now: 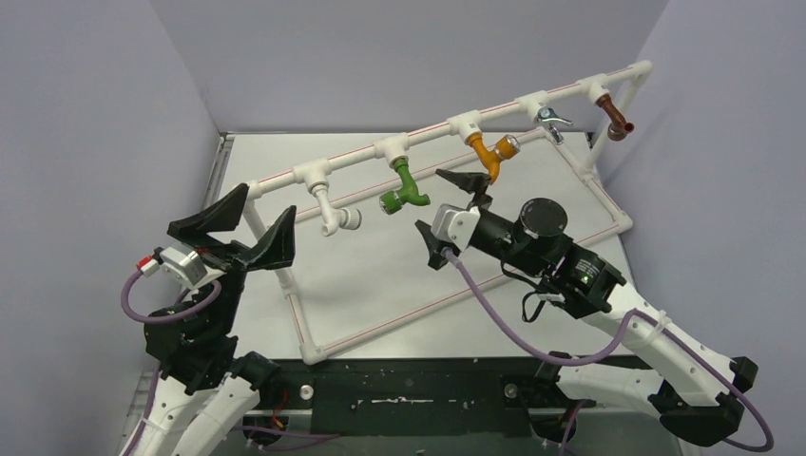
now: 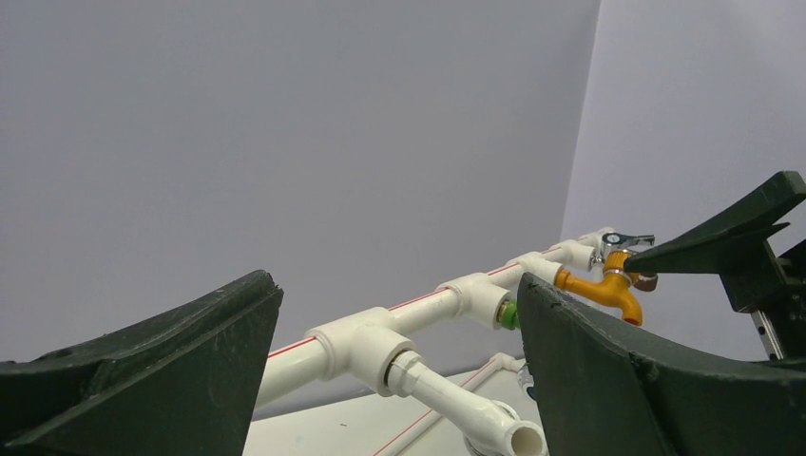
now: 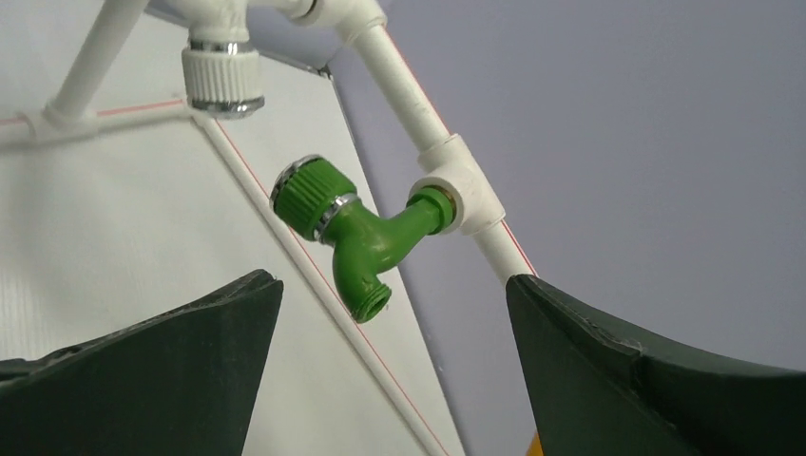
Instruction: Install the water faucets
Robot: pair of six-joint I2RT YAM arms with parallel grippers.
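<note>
Green faucet (image 3: 366, 242) hangs from the frame (image 1: 432, 131); left end effector (image 1: 249, 220) and right end effector (image 1: 439, 211) gape, empty.
Probably light, stiff, slick plastic; best gripped at its ribbed cap (image 3: 306, 195), just beside the right one.

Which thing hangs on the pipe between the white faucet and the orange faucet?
The green faucet hangs between the white faucet and the orange faucet; the top view shows this best.
</note>
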